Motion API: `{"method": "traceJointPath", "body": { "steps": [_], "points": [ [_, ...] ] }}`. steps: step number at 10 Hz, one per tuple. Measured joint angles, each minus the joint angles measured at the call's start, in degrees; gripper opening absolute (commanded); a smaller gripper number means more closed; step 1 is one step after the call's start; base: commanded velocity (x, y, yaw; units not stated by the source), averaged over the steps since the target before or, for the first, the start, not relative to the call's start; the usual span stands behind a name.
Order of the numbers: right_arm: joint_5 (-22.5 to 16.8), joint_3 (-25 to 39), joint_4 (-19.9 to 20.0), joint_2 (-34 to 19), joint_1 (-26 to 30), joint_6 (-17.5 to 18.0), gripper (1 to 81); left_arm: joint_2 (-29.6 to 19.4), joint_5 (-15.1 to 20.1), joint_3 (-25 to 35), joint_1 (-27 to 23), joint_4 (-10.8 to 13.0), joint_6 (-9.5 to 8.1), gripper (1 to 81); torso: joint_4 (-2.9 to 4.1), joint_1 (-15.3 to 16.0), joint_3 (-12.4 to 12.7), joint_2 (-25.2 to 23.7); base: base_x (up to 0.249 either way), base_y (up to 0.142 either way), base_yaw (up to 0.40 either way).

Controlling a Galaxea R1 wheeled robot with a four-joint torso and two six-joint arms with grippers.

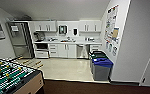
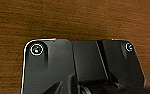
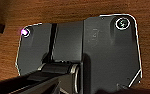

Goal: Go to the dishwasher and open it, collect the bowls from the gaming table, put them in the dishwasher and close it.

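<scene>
Driving toward the kitchenette, still on the first step: reach the dishwasher and open it. Fingers first: I can't tell whether either set is released or clenched. Both wrist views give me the robot's own dark plate over brown wood, nothing in hand as far as I can see.

Moving outward, the head view looks across a pale floor (image 1: 66,68) to a run of white cabinets (image 1: 63,50) under a table top with a sink area. The dishwasher (image 1: 82,51) reads as the steel-grey panel set among the white fronts, right of centre, closed as far as I can judge. It's blurry, so that's my best call. The tall steel fridge (image 1: 20,40) stands at the far left of the run; not the target.

Obstacles: table-football table (image 1: 13,77) close on the near left, two bins (image 1: 101,66) on the right near the wall, the blue-lidded one in front. The yellowish things sticking out over the floor are the football table's rod handles.

Next move, as I judge it: drive straight through the gap between football table and bins, square up to the steel front, near enough for an arm to reach its top edge. No bowls visible.
</scene>
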Motion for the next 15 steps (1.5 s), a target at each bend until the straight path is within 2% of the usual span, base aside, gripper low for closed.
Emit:
{"method": "traceJointPath", "body": {
  "steps": [15],
  "points": [
    [0.2, 0.4, 0.0, -0.1, 0.5, 0.0, 81.1, 0.5, -0.1, 0.0, -0.5, 0.0, 0.02, 81.1, 0.00, 0.2, 0.0, 0.0, 0.113, 0.000, 0.000]
  ]
}}
